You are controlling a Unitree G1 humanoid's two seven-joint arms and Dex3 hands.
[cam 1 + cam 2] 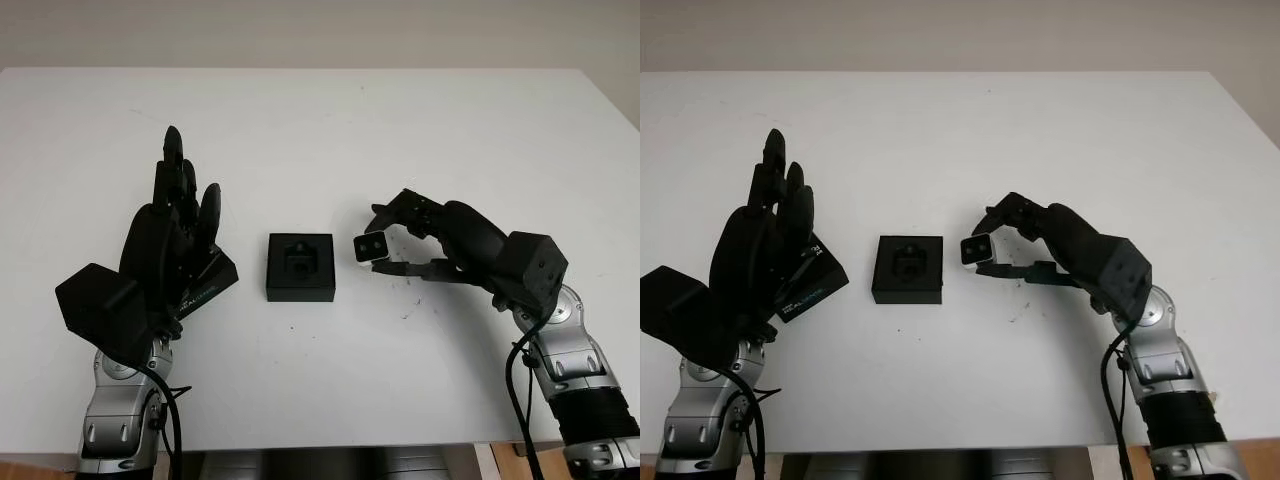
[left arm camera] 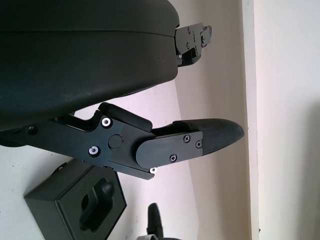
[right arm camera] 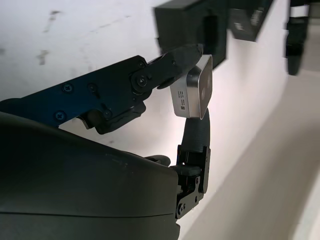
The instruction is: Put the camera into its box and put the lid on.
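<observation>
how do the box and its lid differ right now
The box sits square on the table between the hands, its moulded recess facing up; the lid lies skewed beside the open left hand. The lid bears white lettering; the box shows none. Both are black.

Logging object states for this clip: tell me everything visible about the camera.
The camera is a small block with a silver metal-looking body and a dark front face carrying lenses. The right hand pinches it between fingertips, lifted off the white table, tilted, just right of the open black box, not yet inside.
</observation>
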